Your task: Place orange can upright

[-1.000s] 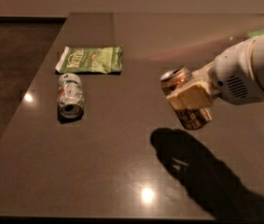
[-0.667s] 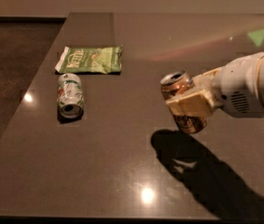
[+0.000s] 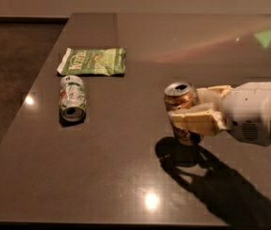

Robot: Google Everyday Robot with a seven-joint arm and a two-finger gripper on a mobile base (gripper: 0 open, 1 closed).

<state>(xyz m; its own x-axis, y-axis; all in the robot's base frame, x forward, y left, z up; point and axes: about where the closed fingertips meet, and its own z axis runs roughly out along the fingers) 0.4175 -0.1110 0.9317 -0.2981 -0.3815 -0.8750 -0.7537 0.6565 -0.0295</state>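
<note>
The orange can (image 3: 181,99) is an orange-gold drink can with a silver top. It is held nearly upright, its base at or just above the dark table (image 3: 125,176), right of centre. My gripper (image 3: 192,108) comes in from the right on a white arm and is shut on the can, one cream finger (image 3: 192,121) across its front and the other behind it. The can's lower part is partly hidden by the finger.
A green-and-white can (image 3: 73,97) lies on its side at the left. A green snack bag (image 3: 93,61) lies flat just behind it. The table's left edge runs diagonally past them, with dark floor (image 3: 10,80) beyond. The arm's shadow falls at the front right.
The gripper has lowered the orange can toward the table and turned it from tilted to nearly upright. The green-and-white can and the bag have not moved.
</note>
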